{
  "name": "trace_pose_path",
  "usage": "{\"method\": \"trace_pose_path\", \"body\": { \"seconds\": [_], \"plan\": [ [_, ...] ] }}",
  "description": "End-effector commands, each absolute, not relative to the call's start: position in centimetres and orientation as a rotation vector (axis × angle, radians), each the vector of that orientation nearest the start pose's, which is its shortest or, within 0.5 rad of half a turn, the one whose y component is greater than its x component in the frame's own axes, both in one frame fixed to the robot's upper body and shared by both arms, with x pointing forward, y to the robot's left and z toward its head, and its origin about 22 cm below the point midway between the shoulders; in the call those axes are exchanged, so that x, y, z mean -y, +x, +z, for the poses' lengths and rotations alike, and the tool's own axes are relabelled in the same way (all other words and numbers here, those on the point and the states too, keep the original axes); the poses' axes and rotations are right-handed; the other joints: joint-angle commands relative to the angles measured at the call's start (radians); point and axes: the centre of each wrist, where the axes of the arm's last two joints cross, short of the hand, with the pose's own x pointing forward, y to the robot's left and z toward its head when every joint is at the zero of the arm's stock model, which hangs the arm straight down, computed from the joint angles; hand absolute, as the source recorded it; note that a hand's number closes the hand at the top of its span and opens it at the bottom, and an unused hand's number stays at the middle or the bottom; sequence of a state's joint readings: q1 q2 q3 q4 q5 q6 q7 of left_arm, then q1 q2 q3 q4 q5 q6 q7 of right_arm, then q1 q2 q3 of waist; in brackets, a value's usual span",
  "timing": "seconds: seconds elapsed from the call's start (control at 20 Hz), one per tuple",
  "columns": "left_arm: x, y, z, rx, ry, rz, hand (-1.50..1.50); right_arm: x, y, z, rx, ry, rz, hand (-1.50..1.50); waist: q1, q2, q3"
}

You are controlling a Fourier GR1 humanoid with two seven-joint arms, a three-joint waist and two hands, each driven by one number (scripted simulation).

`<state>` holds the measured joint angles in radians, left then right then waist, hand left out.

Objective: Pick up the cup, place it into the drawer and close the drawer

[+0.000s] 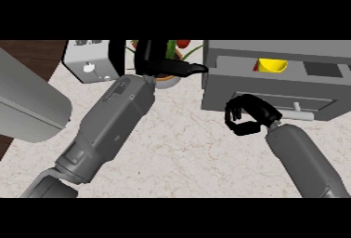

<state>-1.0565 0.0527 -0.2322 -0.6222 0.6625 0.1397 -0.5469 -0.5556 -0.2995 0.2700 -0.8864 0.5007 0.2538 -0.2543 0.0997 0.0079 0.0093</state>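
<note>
Head view, looking steeply down at the pale marbled counter (178,153).

Sitting inside the open drawer (274,76) of the grey cabinet at upper right: the yellow cup (272,65), showing between the cabinet top and the drawer front, no hand touching it. Judging from that, picking up and placing already done; only the closing left.

Hovering at the drawer front, just left of the small handle (297,106): the right hand (250,118), fingers curled in toward the palm and holding nothing. Looking pressed against or very near the front panel, though actual contact not possible to confirm from this angle. Probably setting up for a push, so the closing step apparently beginning rather than finished, with the drawer standing well out from the cabinet.

Reaching up across the middle of the counter: the left forearm, ending in the left hand (168,67) near the potted plant (171,51) and close to the cabinet's left corner. One finger or thumb pointing out toward the cabinet; the rest partly hidden, so open or shut not possible to tell, and nothing visibly held.

Standing at upper left, apart from the action: a small white appliance (89,65); lying at far left, a large grey shape, cut off by the edge.
</note>
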Motion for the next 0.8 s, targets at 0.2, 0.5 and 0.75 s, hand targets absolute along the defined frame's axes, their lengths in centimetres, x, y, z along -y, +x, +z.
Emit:
{"method": "trace_pose_path", "body": {
  "seconds": [0.2, 0.5, 0.75],
  "plan": [
    [-13.8, 42.2, 7.0, 1.906, -0.394, 0.082, -1.5, 26.8, 41.0, 4.2, 1.556, -0.286, 0.989, 1.5, 0.052, 0.026, -0.004],
    [-14.5, 41.7, 7.1, 1.892, -0.429, 0.039, -1.5, 28.8, 42.9, 7.8, 1.559, -0.369, 0.867, 1.5, 0.096, 0.032, -0.004],
    [-14.2, 41.6, 7.5, 1.901, -0.45, 0.024, -1.5, 29.7, 43.6, 10.7, 1.597, -0.359, 0.823, 1.5, 0.108, 0.041, -0.004]
  ]
}}
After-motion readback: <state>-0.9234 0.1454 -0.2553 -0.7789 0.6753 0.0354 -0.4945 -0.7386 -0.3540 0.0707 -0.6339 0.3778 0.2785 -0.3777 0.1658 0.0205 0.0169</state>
